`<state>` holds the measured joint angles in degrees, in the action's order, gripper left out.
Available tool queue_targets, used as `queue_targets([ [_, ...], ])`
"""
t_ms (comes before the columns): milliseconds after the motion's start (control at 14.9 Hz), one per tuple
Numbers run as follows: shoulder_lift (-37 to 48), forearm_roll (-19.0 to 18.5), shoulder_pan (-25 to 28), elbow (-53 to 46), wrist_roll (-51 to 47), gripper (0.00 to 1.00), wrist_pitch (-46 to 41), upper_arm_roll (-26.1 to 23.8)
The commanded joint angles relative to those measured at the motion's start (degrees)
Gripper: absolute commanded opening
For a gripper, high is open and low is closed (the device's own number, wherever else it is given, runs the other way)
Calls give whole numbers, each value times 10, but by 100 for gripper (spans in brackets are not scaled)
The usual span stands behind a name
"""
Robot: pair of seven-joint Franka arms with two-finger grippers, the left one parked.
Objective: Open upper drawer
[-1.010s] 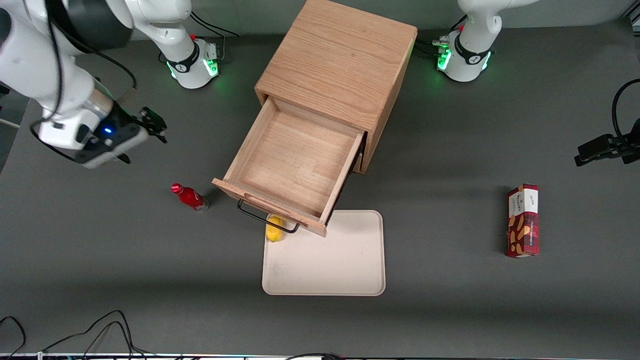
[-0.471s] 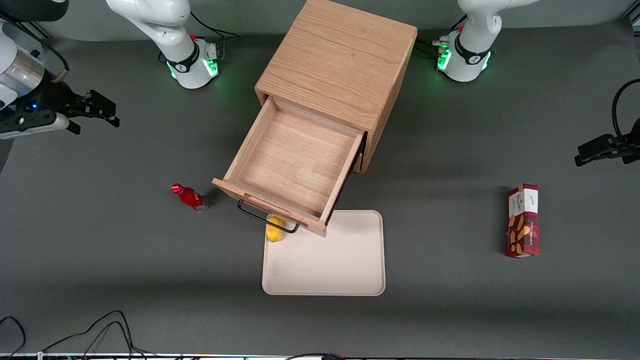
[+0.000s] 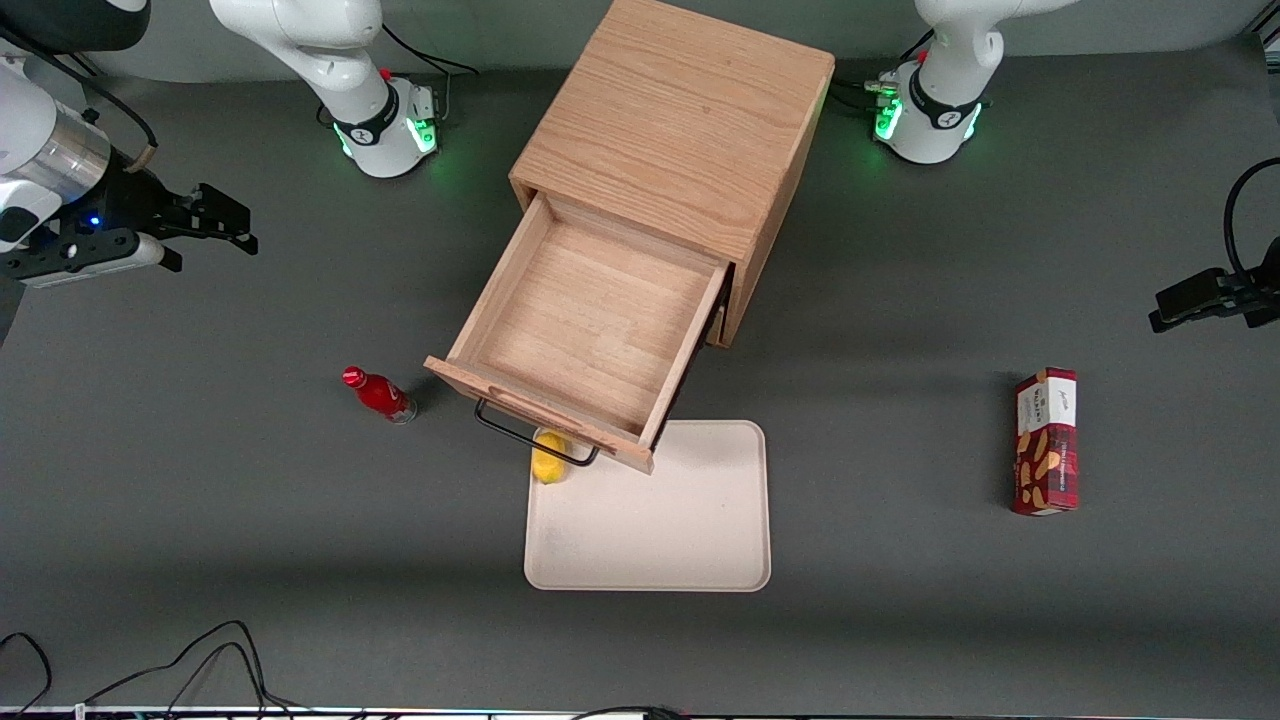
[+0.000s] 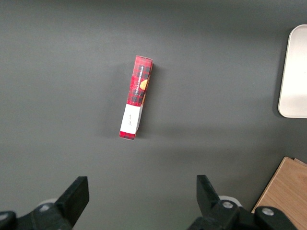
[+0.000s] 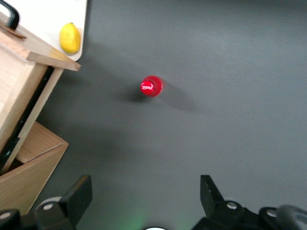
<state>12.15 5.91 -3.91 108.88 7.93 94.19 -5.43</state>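
Observation:
The light oak cabinet (image 3: 680,110) stands at the table's middle. Its upper drawer (image 3: 590,320) is pulled far out, showing a plain wooden interior with nothing in it. The drawer's long black wire handle (image 3: 535,440) hangs on the front, nearer the camera. My gripper (image 3: 215,232) is open and holds nothing. It hovers above the table well toward the working arm's end, apart from the drawer. In the right wrist view the open gripper (image 5: 145,191) looks down on the drawer's front corner (image 5: 33,45) and the handle's end (image 5: 9,14). The lower drawer is hidden under the upper one.
A small red bottle (image 3: 380,394) (image 5: 152,86) stands beside the drawer front, toward the working arm's end. A lemon (image 3: 549,457) (image 5: 70,38) lies on a cream tray (image 3: 650,530) partly under the drawer front. A red snack box (image 3: 1046,440) (image 4: 136,97) lies toward the parked arm's end.
My gripper has drawn away from the drawer toward the working arm's end of the table, then come slightly back. The drawer, bottle and lemon have not moved.

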Motion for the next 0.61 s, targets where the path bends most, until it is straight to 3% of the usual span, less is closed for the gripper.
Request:
queue_targets([
  [0, -8, -5, 93, -18, -6, 100, -14, 112],
  [135, -21, -32, 104, -29, 2, 100, -16, 120],
  [538, -40, -30, 92, -46, -5, 100, -16, 111],
])
